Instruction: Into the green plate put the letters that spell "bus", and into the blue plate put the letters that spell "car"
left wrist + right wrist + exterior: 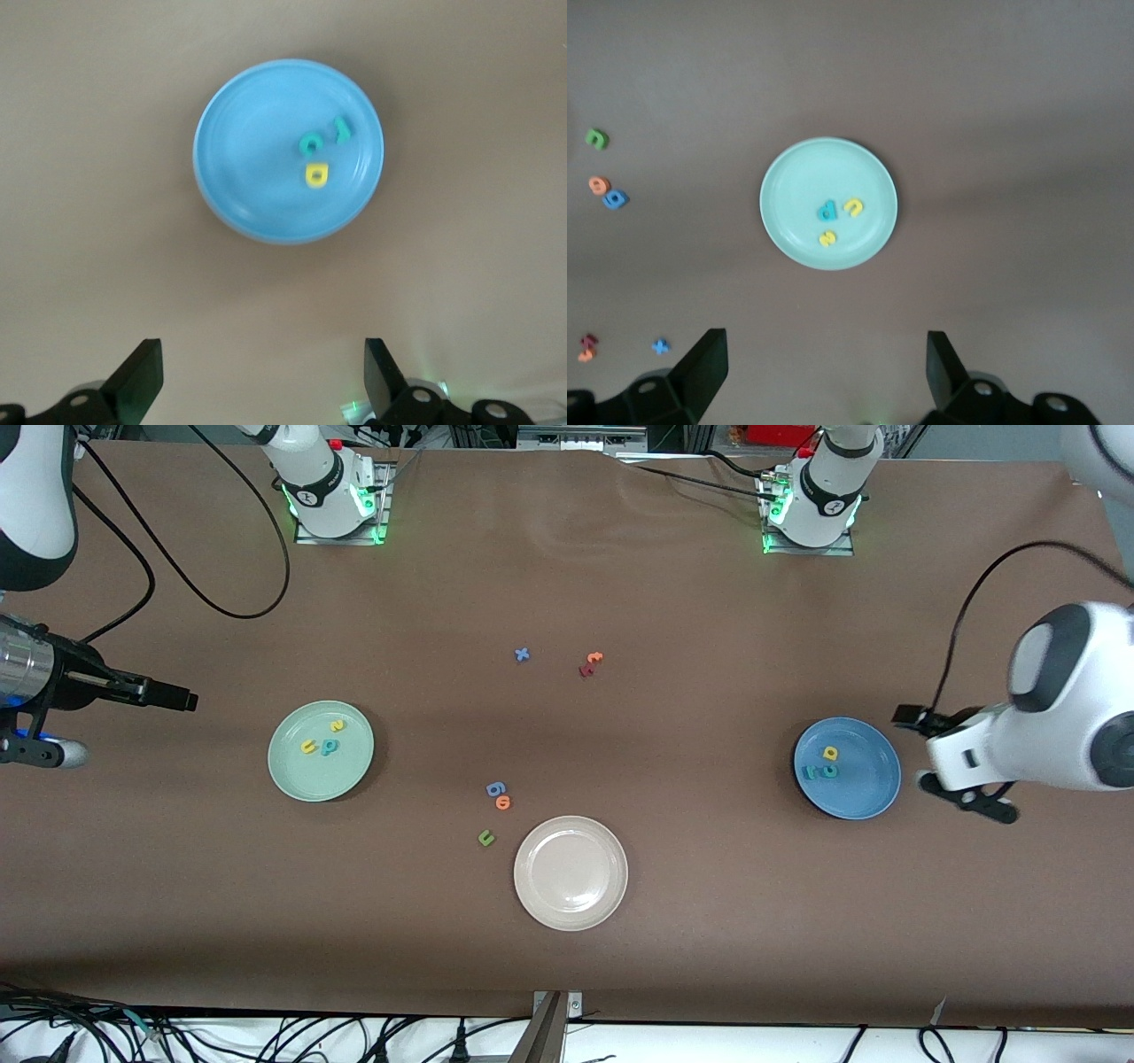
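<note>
Plates are sitting well apart on the brown table (567, 602). Green plate (292, 775) is lying toward the right arm's end, carrying three letters close together: yellow "u" (307, 747), teal "b" (329, 747) and yellow "s" (336, 725). Blue plate (864, 793) is lying toward the left arm's end, carrying yellow "a" (830, 754), teal "c" (828, 771) and teal "r" (810, 772), all bunched near one side of its well.

Left gripper (263, 381) is hanging in the air over bare table just beside the blue plate, fingers spread wide with nothing between them. Right gripper (826, 376) is hovering up over the table edge past the green plate, fingers likewise standing apart and empty.

Cream-white plate (570, 912) is resting nearer the front camera, between the two coloured plates. Stray letters are lying loose: blue "g" (495, 788) touching orange "o" (503, 802), dark green "u" (485, 837) just nearer the camera, blue "x" (522, 654), and an orange "t" (594, 658) against a red letter (586, 670).
</note>
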Tool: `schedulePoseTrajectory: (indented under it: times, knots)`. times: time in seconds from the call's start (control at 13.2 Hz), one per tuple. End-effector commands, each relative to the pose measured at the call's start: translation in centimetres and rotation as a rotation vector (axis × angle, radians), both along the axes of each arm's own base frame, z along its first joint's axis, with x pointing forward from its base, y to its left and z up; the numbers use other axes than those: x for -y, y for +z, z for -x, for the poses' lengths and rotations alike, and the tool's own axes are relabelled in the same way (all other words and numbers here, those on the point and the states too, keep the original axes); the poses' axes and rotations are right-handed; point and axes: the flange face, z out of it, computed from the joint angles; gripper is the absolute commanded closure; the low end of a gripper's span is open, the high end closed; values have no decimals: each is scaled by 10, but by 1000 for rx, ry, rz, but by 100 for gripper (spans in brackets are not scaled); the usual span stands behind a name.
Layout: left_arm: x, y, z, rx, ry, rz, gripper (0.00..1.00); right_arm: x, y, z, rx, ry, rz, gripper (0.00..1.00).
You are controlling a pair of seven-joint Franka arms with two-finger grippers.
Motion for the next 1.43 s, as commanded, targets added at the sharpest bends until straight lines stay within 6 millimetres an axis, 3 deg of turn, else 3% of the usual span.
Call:
schedulePoseTrajectory:
  times: [0.0, 0.08, 0.38, 0.68, 0.91, 1.13, 1.36]
  knots:
    - [-1, 49, 12, 12, 138, -47, 0, -2, 1, 26, 49, 16, 10, 1]
    - [2, 68, 16, 44, 194, -82, 0, -1, 4, 25, 67, 22, 33, 1]
    - [-12, 79, 21, 50, 239, -52, 0, -7, 7, 21, 92, 46, 76, 1]
    - [-3, 113, 38, 82, 256, -82, 0, -9, 5, 16, 106, 44, 72, 0]
    - [-21, 122, 56, 131, 374, 9, 0, -12, 9, 11, 154, 49, 75, 0]
    - [-2, 115, 88, 233, 351, 19, 0, -27, 12, 8, 193, 73, 74, 0]
    - [-4, 127, 90, 259, 352, 7, 0, -33, 19, 11, 201, 82, 64, 0]
